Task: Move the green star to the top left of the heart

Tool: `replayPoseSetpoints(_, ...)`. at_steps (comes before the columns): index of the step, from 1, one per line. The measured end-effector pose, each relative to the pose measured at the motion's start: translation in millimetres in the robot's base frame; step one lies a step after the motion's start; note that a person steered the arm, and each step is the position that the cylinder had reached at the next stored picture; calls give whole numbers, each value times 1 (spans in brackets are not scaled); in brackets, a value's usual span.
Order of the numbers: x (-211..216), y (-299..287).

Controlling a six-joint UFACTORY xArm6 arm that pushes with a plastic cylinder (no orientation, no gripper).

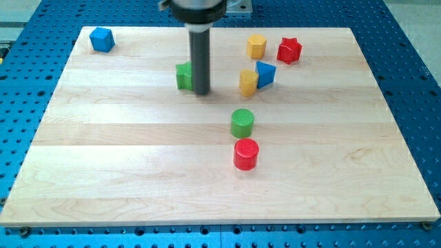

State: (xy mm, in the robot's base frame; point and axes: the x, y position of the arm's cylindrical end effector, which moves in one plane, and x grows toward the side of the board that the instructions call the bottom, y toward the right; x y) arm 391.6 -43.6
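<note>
A green block [183,76], partly hidden by the rod so its star shape is hard to make out, sits at the upper middle of the wooden board [103,158]. My tip [201,91] rests right against the block's right side. The yellow heart-like block [248,82] stands to the right of the tip, touching a blue block [266,74] on its right.
A yellow hexagon [256,46] and a red star [289,49] lie near the view's top right. A blue cube [102,39] sits at the top left corner. A green cylinder [242,122] and a red cylinder [246,153] stand near the middle.
</note>
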Motion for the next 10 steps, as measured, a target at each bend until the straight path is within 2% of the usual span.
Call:
replayPoseSetpoints(1, -15, -28)
replayPoseSetpoints(2, -64, -23)
replayPoseSetpoints(3, -73, -44)
replayPoseSetpoints(4, -90, -101)
replayPoseSetpoints(5, -95, -23)
replayPoseSetpoints(6, -98, 11)
replayPoseSetpoints(7, -114, 17)
replayPoseSetpoints(8, -108, 14)
replayPoseSetpoints(9, -82, 0)
replayPoseSetpoints(10, -82, 0)
